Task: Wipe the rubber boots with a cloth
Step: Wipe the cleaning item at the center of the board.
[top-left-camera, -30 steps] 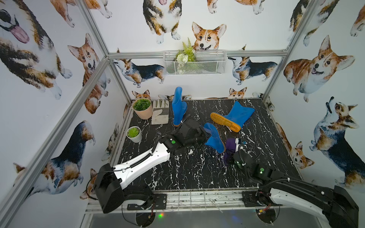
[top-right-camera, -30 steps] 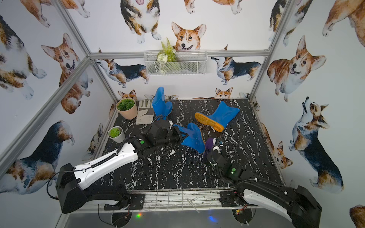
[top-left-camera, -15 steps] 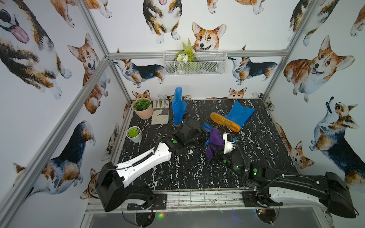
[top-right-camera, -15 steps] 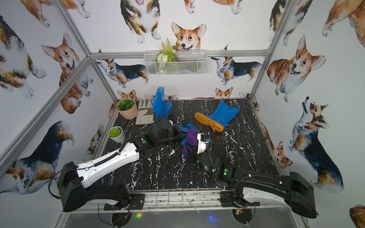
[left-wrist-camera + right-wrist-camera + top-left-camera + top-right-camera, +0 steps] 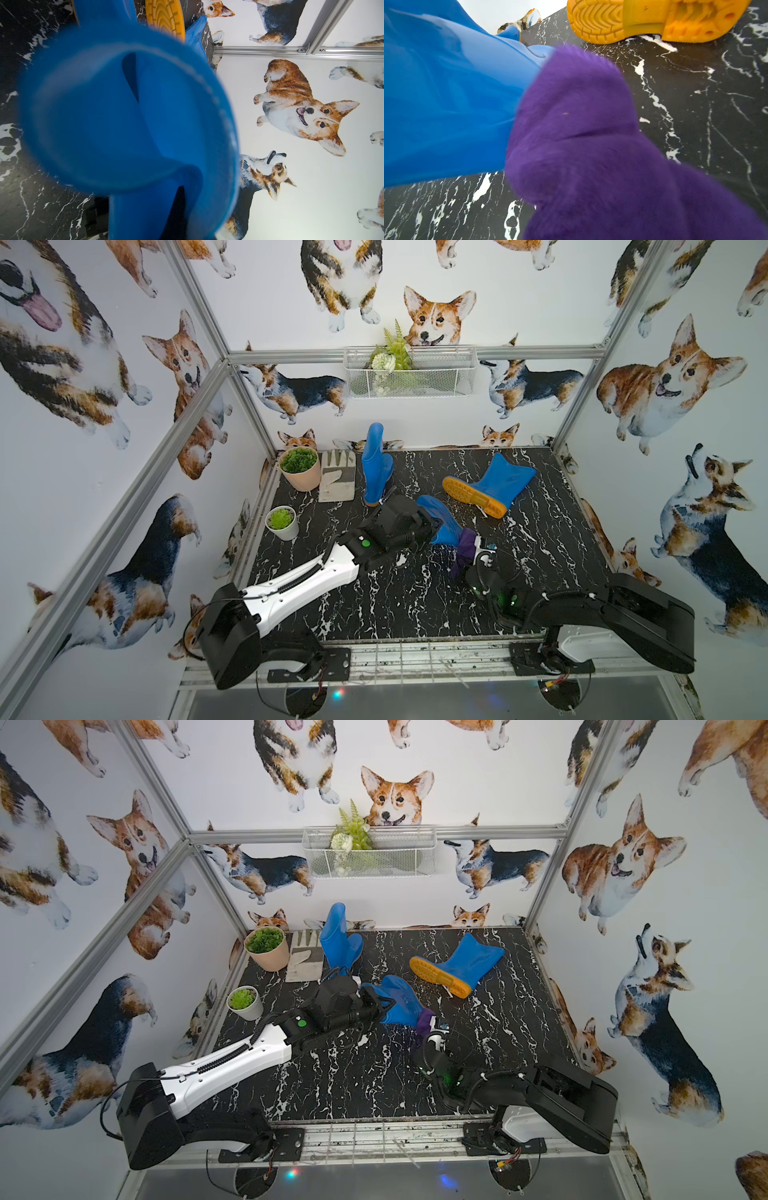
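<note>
Nearest me, my right gripper (image 5: 477,548) is clamped tight on the cloth (image 5: 463,551), which presses against the side of the middle boot (image 5: 445,526); my left gripper (image 5: 429,526) is closed on that boot's rim at the centre of the table (image 5: 415,605). I judge the thin, glossy rim may slip out under the wiping push, sending the boot against the lying boot (image 5: 490,485) just behind it; the upright boot (image 5: 376,464) stands well apart at the back.
</note>
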